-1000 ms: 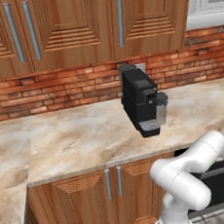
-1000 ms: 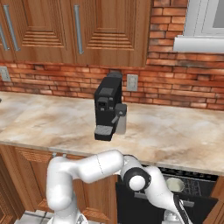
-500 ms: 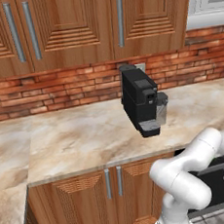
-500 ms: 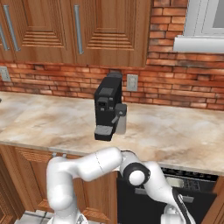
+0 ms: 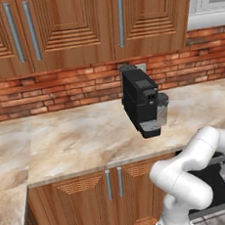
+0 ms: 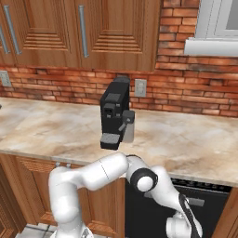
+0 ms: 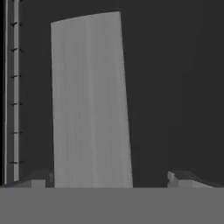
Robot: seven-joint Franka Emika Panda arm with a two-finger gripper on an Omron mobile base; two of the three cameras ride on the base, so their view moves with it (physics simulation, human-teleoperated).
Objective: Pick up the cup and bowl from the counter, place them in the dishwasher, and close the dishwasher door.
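Dishwasher (image 6: 186, 204): black front set under the counter's front edge, right of the wooden cabinets (image 5: 99, 199).
Dishwasher door (image 7: 175, 87): dark panel close before the hand camera, with a pale grey strip (image 7: 89, 105) running up it.
Gripper (image 7: 109, 180): low against the door; fingertips (image 7: 179, 178) stand well apart with the strip between them, gripping nothing that I can make out.
Counter (image 5: 78, 138): marbled top carrying the black coffee machine (image 5: 142, 100) near its back edge.

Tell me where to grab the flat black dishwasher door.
Grip the pale grey strip on the flat black dishwasher door, coming straight at the door's front: it is long and narrow, fitting between the open end effector's fingertips.
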